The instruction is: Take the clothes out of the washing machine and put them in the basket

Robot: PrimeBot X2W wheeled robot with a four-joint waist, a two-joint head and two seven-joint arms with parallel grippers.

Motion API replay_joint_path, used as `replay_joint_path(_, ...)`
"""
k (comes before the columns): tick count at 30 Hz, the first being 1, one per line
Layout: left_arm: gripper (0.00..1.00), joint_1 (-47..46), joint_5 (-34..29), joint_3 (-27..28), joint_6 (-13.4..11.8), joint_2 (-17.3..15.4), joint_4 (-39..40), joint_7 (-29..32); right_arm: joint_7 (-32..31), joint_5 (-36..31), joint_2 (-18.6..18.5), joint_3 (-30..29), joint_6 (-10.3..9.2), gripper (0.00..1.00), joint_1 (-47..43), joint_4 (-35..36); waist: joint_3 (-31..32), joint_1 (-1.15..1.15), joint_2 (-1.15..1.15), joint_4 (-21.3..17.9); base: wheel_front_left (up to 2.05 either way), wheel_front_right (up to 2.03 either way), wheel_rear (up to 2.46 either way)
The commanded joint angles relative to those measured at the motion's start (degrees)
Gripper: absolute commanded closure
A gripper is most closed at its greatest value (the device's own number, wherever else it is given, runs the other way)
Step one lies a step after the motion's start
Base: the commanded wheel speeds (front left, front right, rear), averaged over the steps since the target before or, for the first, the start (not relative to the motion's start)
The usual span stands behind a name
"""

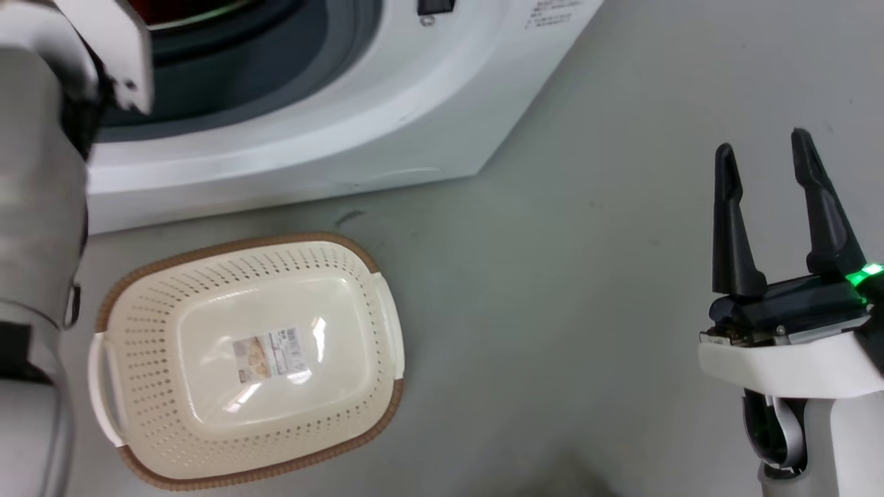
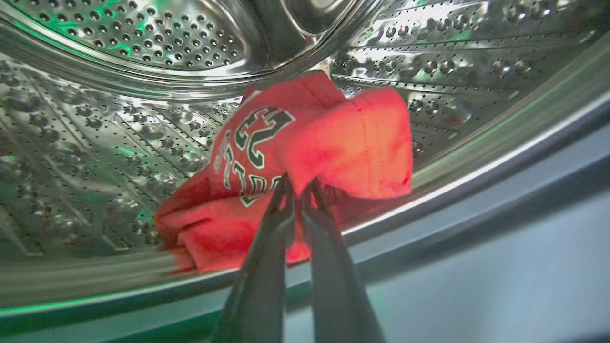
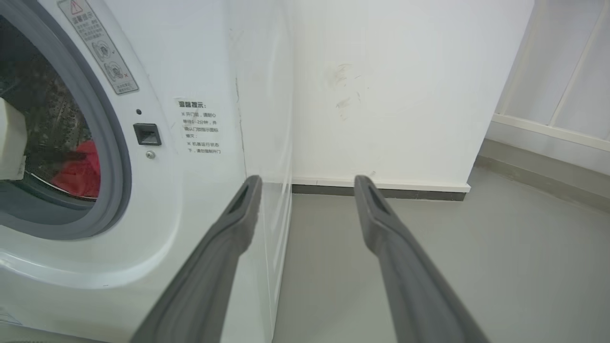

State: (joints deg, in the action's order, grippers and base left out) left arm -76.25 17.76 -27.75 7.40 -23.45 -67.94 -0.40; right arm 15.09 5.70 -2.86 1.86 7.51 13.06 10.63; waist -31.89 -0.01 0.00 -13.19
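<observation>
A red jersey with white-edged dark lettering, one of the clothes (image 2: 352, 143), lies bunched at the front of the washing machine's perforated steel drum (image 2: 143, 38). My left gripper (image 2: 300, 186) is shut on a fold of it, just inside the grey seal (image 2: 476, 247). My left arm (image 1: 34, 207) reaches into the washing machine (image 1: 387, 103). The cream basket (image 1: 235, 243) stands on the floor before the machine, holding nothing. My right gripper (image 1: 762, 141) hovers open over the floor to the right. In the right wrist view, red clothes (image 3: 78, 169) show through the machine's opening (image 3: 119, 157).
Grey floor (image 1: 552, 276) stretches between the basket and my right gripper. The right wrist view looks past the machine's right corner (image 3: 267, 190) at a white wall (image 3: 405, 85) with a dark skirting strip.
</observation>
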Motion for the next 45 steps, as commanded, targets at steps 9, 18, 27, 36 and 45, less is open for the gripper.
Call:
replay_joint_path(9,1.00,11.0,4.6,-3.5,0.0,2.6,2.5,-7.8,0.1,-2.2,0.0,0.9,-0.04,0.00,-3.5,-0.9,9.3,0.01,0.00,4.4,0.00,0.00,0.00)
replay_joint_path(18,1.00,19.8,5.2,-5.7,-0.4,3.7,7.4,-14.2,0.1,-3.8,0.0,0.8,-0.04,0.00,-7.7,-1.8,16.6,0.01,0.00,7.2,0.00,0.00,0.00)
replay_joint_path(27,1.00,31.2,5.3,-3.4,-3.5,2.0,21.9,-14.9,0.1,-5.0,0.0,0.6,-0.04,0.00,-11.9,-2.3,23.0,0.01,0.00,9.6,0.00,0.00,0.00)
replay_joint_path(36,1.00,40.4,4.1,-1.7,-7.8,-2.0,41.9,-14.6,0.1,-5.3,0.0,0.4,-0.04,0.00,-14.5,-2.4,26.5,0.01,0.00,11.4,0.00,0.00,0.00)
replay_joint_path(45,1.00,44.0,3.2,-0.8,-11.6,-7.1,61.5,-9.3,0.1,-5.0,0.0,0.8,-0.04,0.00,-15.5,-2.8,28.2,0.01,0.00,11.6,0.00,0.00,0.00)
